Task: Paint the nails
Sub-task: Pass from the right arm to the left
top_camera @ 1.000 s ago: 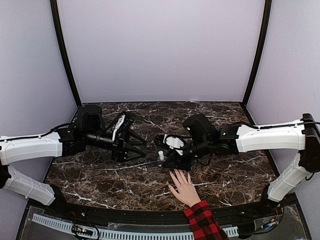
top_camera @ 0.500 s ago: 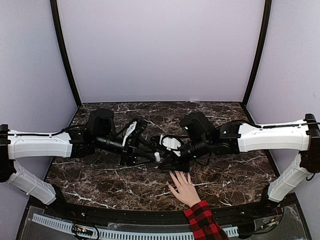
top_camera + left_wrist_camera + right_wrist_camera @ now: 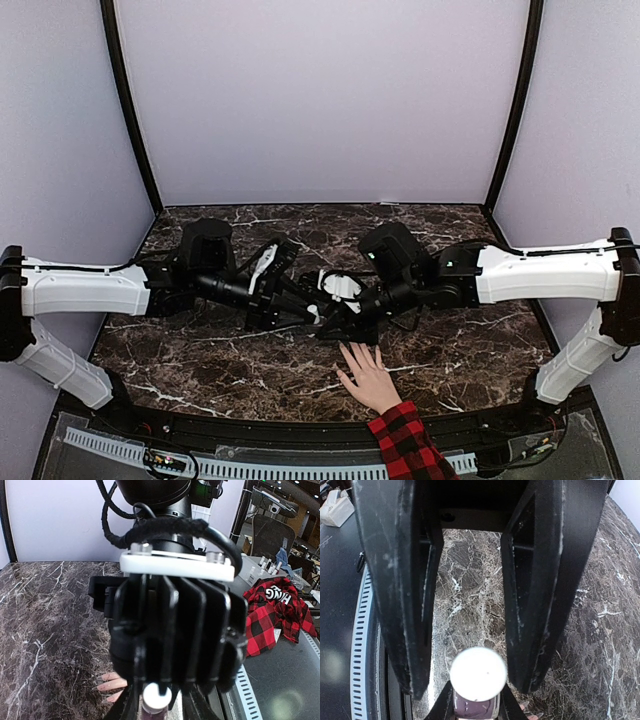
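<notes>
A small polish bottle (image 3: 315, 313) with a white cap (image 3: 478, 674) and a purple body is held in the air above mid-table. My right gripper (image 3: 330, 322) holds it from the right. Its fingers (image 3: 420, 630) flank the body and are shut on it. My left gripper (image 3: 306, 310) reaches in from the left. Its narrowed fingers (image 3: 441, 709) are closing around both sides of the cap; whether they press does not show. In the left wrist view the cap (image 3: 156, 697) shows under the right gripper's finned housing. A hand (image 3: 368, 375) in a plaid sleeve (image 3: 405, 445) lies flat just right of the bottle, nails (image 3: 96, 687) pointing to the table's far side.
The dark marble table (image 3: 200, 360) is walled by pale panels at the back and sides. A perforated rail (image 3: 250, 468) runs along the near edge. A red-and-black plaid cloth with white lettering (image 3: 277, 615) lies beyond that edge.
My left arm has swung right to the bottle and its fingers have narrowed from a wide V to either side of it. The right gripper and the hand have stayed put.
</notes>
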Controlling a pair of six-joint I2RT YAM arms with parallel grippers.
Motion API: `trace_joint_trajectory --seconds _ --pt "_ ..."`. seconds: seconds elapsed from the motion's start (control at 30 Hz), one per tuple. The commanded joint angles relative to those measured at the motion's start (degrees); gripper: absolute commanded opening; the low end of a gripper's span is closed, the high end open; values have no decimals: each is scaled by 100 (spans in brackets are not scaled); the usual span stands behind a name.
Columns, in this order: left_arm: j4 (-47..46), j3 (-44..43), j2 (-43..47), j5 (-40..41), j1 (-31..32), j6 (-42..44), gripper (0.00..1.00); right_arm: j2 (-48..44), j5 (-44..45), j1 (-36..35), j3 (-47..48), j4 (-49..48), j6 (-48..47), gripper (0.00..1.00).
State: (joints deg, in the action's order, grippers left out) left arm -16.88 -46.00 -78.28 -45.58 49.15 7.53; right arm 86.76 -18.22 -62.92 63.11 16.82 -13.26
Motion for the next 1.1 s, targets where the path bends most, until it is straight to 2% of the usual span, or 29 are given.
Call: trace_joint_trajectory --seconds 0.0,0.1,0.2,0.27,0.33,0.4,0.47,0.53,0.77,0.93,1.07 --pt "-138 -142 -11 -59 51 74 30 -106 -60 -80 184 -153 -46 10" --pt "-134 -131 -5 -41 56 73 25 -115 -48 -82 175 -161 -37 10" --pt "-119 -143 -7 -35 55 77 12 -144 -46 -84 154 -198 -38 10" --pt "-123 -149 0 -7 58 44 4 -203 -51 -84 101 -294 -2 14" --pt "-164 -138 25 55 53 -41 0 -293 -48 -58 4 -458 73 25" --pt "-269 -102 81 114 57 -181 0 -406 -106 26 -127 -635 190 41" --pt "-467 -39 173 221 55 -372 0 -543 -256 163 -282 -831 326 49" --pt "-793 19 293 290 52 -578 0 -697 -382 275 -509 -1102 450 52" --pt "-1611 82 393 247 51 -1404 0 -978 -701 436 -1146 -2048 789 54" --pt "-1807 57 431 256 50 -1585 0 -1179 -746 440 -1352 -2683 984 53" --pt "-1777 15 455 318 47 -1582 0 -1213 -881 443 -1310 -2765 1000 52"
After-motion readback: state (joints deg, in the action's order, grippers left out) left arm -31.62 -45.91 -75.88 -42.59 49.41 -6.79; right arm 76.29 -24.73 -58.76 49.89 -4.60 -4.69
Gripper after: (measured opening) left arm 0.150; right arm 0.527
